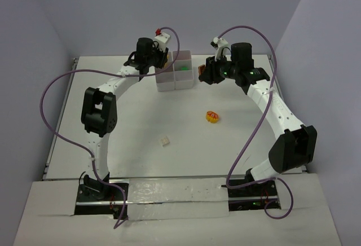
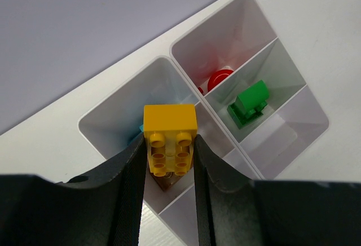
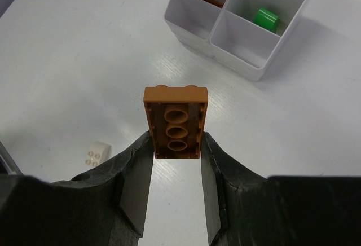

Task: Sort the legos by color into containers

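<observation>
My left gripper (image 2: 169,151) is shut on a yellow lego (image 2: 170,137) and hangs over the left end of the white containers tray (image 2: 96,123). Lying in the compartments are a red piece (image 2: 220,78), a green brick (image 2: 249,104), a cyan sliver (image 2: 139,128) and a brown piece (image 2: 167,184). My right gripper (image 3: 176,145) is shut on a brown lego (image 3: 175,121), well above the table and right of the tray (image 3: 243,64). From above, the left gripper (image 1: 153,61) and right gripper (image 1: 205,72) flank the tray (image 1: 167,84).
A yellow-and-red lego (image 1: 212,116) lies loose on the table right of centre. A small white lego (image 1: 164,141) sits nearer the arm bases; the right wrist view has this white lego (image 3: 95,154) left of the fingers. Walls close the table's far and side edges.
</observation>
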Action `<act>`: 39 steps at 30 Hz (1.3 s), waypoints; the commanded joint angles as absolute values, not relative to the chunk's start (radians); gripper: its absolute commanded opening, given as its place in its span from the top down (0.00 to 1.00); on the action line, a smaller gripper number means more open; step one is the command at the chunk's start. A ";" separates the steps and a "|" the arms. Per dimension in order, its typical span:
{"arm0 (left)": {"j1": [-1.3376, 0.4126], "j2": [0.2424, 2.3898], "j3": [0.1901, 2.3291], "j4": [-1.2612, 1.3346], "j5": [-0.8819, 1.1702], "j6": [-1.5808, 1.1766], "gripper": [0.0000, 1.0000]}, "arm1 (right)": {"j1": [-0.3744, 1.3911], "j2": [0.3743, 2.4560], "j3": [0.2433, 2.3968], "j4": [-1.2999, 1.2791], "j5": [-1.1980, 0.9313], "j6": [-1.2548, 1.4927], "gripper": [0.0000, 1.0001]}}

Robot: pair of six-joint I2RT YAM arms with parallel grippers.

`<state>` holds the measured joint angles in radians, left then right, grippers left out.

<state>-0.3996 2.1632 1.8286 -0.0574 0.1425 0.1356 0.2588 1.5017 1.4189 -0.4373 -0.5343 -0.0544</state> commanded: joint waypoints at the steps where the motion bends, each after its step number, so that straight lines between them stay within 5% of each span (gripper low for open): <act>1: -0.415 2.158 1.858 -0.036 0.149 0.142 0.66 | 0.252 1.492 1.431 -0.428 -0.536 -0.066 1.00; 39: -0.416 2.117 1.853 -0.052 0.188 0.130 0.69 | 0.252 1.494 1.428 -0.414 -0.534 -0.075 1.00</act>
